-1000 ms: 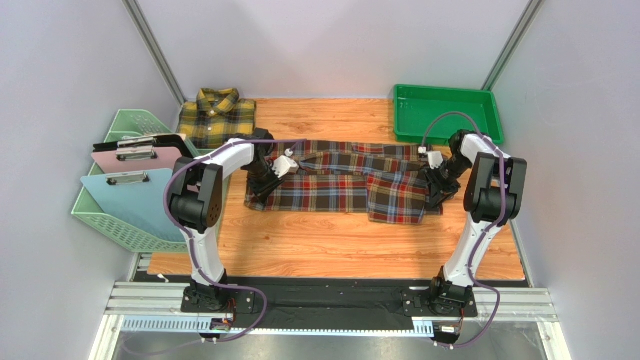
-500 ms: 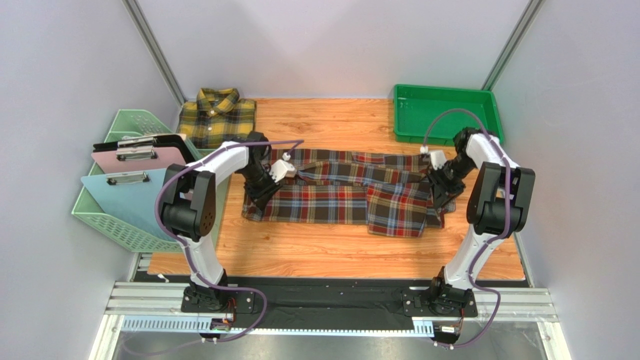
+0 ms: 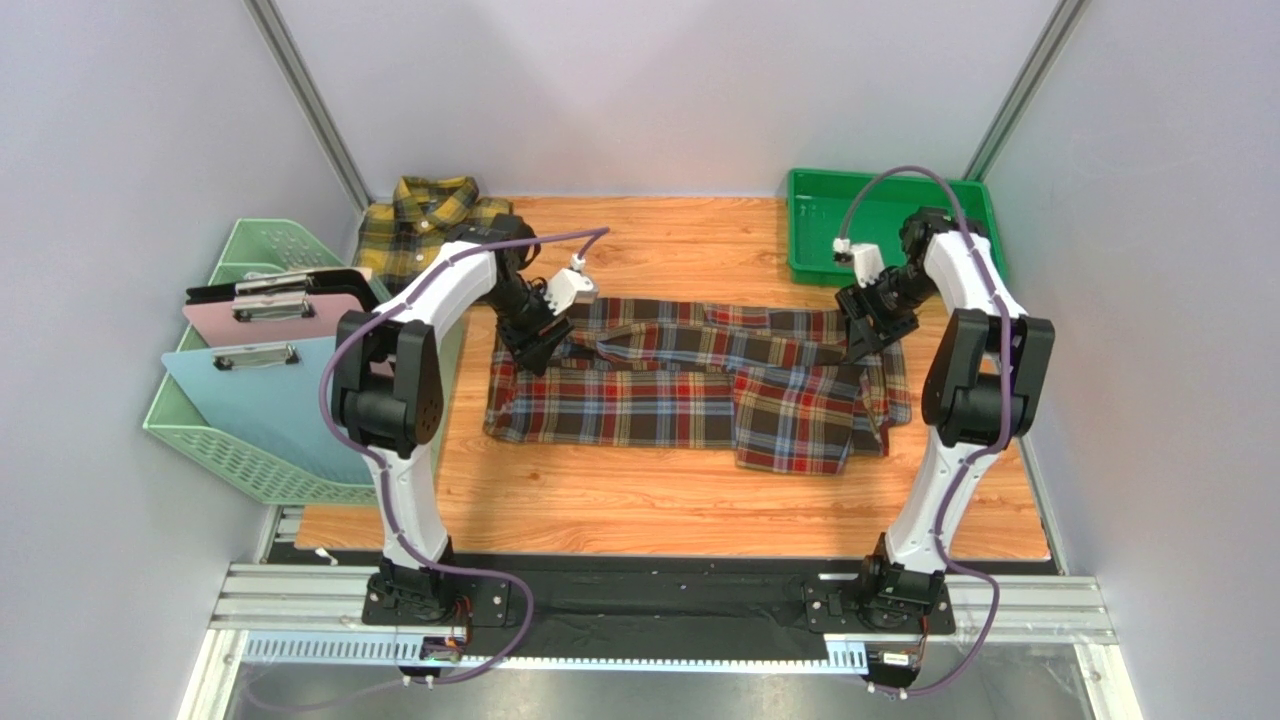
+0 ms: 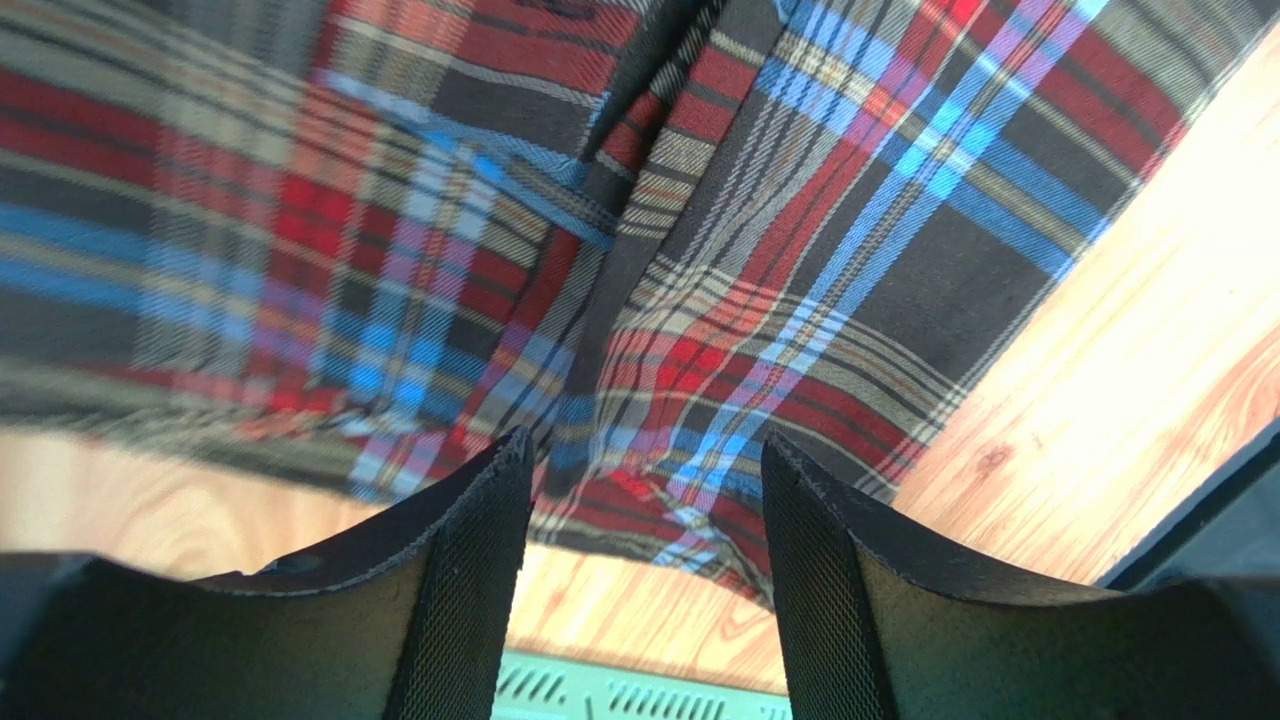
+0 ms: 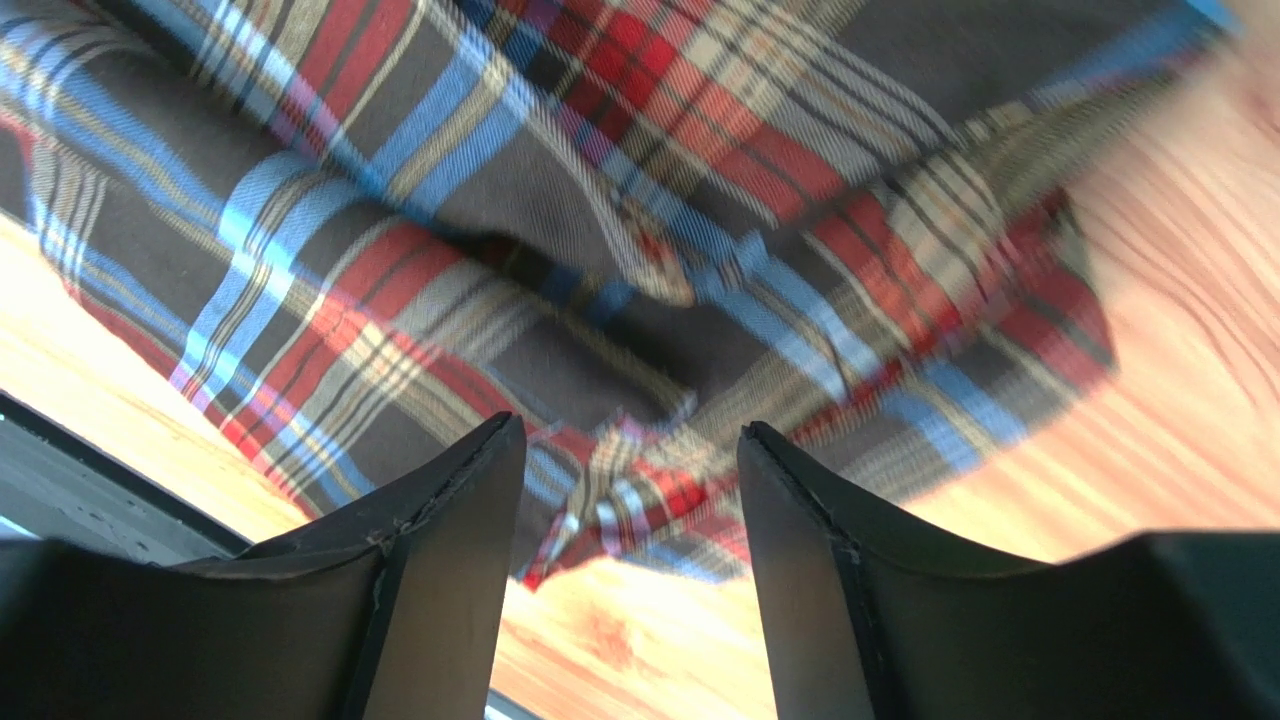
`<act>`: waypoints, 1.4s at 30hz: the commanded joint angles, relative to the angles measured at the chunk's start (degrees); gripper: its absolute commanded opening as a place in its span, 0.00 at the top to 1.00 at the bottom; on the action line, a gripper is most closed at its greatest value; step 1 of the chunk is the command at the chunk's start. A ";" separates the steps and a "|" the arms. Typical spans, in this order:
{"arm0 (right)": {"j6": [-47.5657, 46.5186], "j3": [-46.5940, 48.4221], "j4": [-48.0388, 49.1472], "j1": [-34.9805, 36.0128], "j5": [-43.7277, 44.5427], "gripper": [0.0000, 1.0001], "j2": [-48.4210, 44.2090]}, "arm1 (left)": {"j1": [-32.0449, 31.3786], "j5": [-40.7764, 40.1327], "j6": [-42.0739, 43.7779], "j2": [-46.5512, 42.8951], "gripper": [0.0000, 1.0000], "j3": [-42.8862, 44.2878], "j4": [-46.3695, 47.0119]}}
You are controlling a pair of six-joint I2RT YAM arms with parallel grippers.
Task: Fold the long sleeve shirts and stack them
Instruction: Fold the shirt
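The red, brown and navy plaid shirt [image 3: 691, 387] lies partly folded, spread across the middle of the wooden table. It fills the left wrist view [image 4: 631, 225] and the right wrist view [image 5: 601, 195]. My left gripper [image 3: 529, 333] is open and empty, just above the shirt's left end. My right gripper [image 3: 869, 333] is open and empty, above the shirt's right end. The yellow and dark check shirt [image 3: 425, 228] lies folded at the back left, partly hidden by my left arm.
A green tray [image 3: 887, 225] sits at the back right. A mint basket [image 3: 248, 428] with pink, blue and black clipboards stands on the table's left side. Bare wood lies in front of the shirt.
Both grippers have lifted and moved back from the shirt's ends, now open and empty. The shirt's two ends have settled flatter on the table.
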 commanded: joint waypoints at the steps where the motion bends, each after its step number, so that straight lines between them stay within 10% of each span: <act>1: -0.10 0.81 2.51 2.09 1.21 0.40 1.98 | 0.34 1.86 3.66 2.54 0.36 2.56 -2.64; 15: -4.93 -2.00 0.67 3.67 2.27 0.54 3.66 | 0.34 -0.34 6.92 6.14 0.37 1.24 -2.12; 23: -5.64 -1.03 -0.83 3.76 1.57 1.00 1.81 | 0.43 -0.34 6.75 4.57 0.93 2.38 -3.17; 42: -4.68 5.56 -1.10 3.85 2.88 1.00 4.97 | 2.80 -0.77 3.50 5.52 1.00 6.17 -2.12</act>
